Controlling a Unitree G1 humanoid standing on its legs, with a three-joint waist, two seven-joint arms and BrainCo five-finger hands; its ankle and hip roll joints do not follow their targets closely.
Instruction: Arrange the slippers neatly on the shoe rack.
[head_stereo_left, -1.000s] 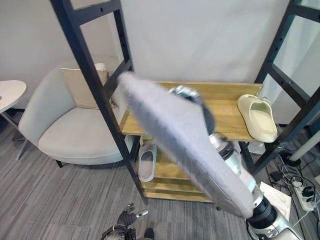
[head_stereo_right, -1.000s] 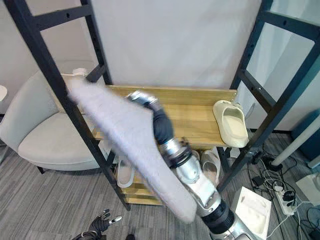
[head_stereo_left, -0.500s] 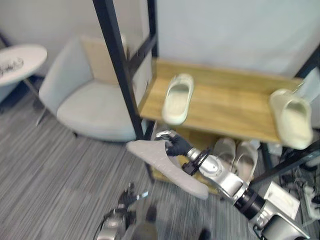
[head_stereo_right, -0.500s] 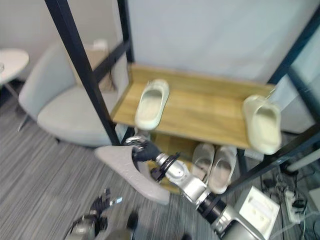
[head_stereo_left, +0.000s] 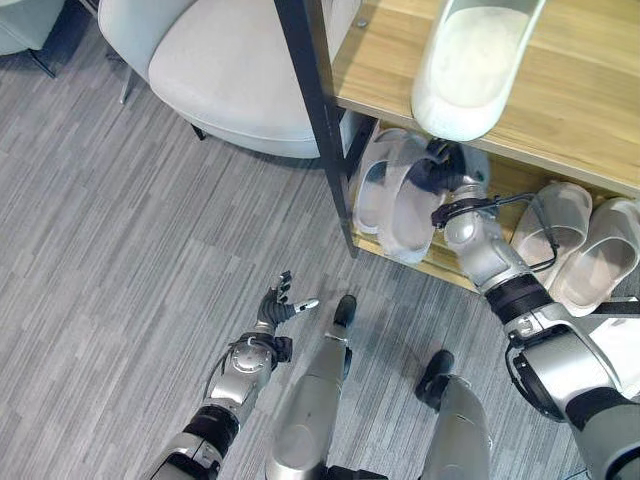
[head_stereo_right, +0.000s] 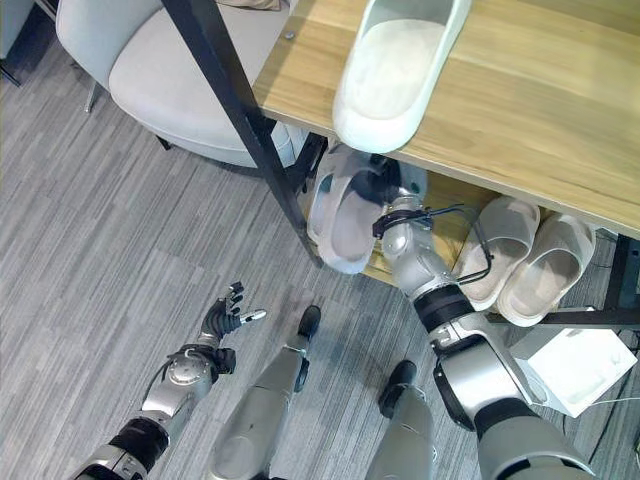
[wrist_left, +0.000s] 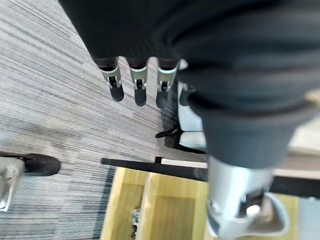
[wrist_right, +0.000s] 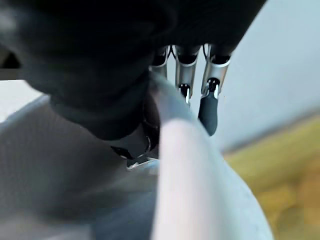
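Note:
My right hand (head_stereo_left: 443, 176) is shut on a grey slipper (head_stereo_left: 408, 212), its fingers (wrist_right: 209, 107) hooked over the slipper's edge. It holds the slipper tilted at the front of the rack's lower shelf (head_stereo_left: 452, 268). The slipper is close beside a second grey slipper (head_stereo_left: 371, 192) standing at the shelf's left end. A cream slipper (head_stereo_left: 470, 70) lies on the wooden top shelf (head_stereo_left: 580, 100), its end overhanging the front edge just above my hand. A beige pair (head_stereo_right: 505, 240) sits further right on the lower shelf. My left hand (head_stereo_left: 274, 310) hangs open low over the floor.
The rack's black front post (head_stereo_left: 318, 120) stands just left of the grey slippers. A pale armchair (head_stereo_left: 230, 60) sits left of the rack on the grey striped floor. A white box (head_stereo_right: 575, 360) lies on the floor right of the rack.
The camera has tipped down and closer. My right hand has carried the grey slipper from out in front of the rack down and in to the lower shelf.

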